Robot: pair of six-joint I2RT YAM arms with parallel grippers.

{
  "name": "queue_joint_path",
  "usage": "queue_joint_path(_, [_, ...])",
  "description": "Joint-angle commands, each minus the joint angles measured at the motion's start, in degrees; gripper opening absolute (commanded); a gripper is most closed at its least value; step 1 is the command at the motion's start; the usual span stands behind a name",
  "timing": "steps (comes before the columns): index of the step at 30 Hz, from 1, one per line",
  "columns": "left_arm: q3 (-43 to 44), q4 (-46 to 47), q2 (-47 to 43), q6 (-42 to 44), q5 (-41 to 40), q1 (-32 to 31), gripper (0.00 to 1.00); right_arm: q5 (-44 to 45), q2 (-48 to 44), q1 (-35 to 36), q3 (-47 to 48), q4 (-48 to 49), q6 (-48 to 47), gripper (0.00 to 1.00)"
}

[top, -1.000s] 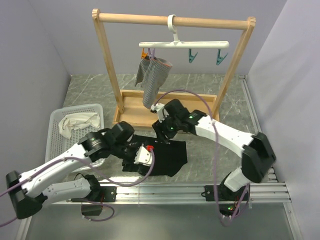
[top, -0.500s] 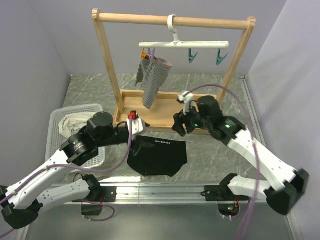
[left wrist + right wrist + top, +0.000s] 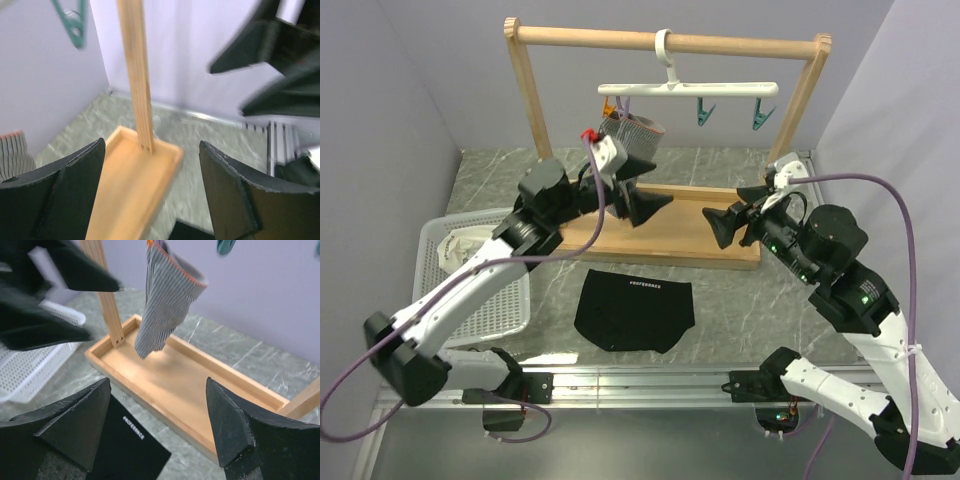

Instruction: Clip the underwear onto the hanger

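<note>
My left pincer (image 3: 646, 206) and right pincer (image 3: 733, 212) hang wide open, empty; the underwear (image 3: 633, 313) lies flat by the tabletop's (image 3: 760, 300) near edge. I should pinch its 2 waistband corners, keeping it spread for the hanger (image 3: 688, 89).

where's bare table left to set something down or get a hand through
Bare marble lies right of the underwear and behind the wooden rack. Crowded: over the rack's tray, where the open left claw and right claw face each other; the basket fills the left.
</note>
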Motion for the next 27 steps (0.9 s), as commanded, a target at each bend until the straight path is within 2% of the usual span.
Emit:
queue_joint_path(1, [5.6, 15.3, 6.9, -8.6, 4.0, 3.3, 0.81, 3.4, 0.1, -0.9, 5.8, 1.3, -0.3, 0.84])
queue_joint_path(4, [10.6, 23.6, 14.4, -13.0, 6.0, 6.4, 0.79, 0.1, 3.2, -5.7, 10.5, -1.9, 2.6, 0.82])
queue_joint_path(7, [14.9, 32.2, 21.1, -19.7, 9.1, 8.0, 0.77, -1.3, 5.6, -7.2, 14.3, -2.2, 4.0, 0.81])
queue_joint_path(10, [17.0, 41.5, 26.3, -23.4, 8.9, 8.1, 0.76, -2.6, 7.5, -8.2, 15.6, -0.9, 5.6, 0.80])
queue_joint_path(19, [28.2, 49.7, 39.3, -30.2, 10.4, 8.1, 0.70, -1.6, 11.9, -10.7, 18.6, 2.3, 5.7, 0.79])
queue_joint_path(27, [30.0, 54.5, 42.5, -33.2, 13.6, 7.0, 0.64, -0.1, 12.3, -11.8, 18.9, 3.1, 6.8, 0.78])
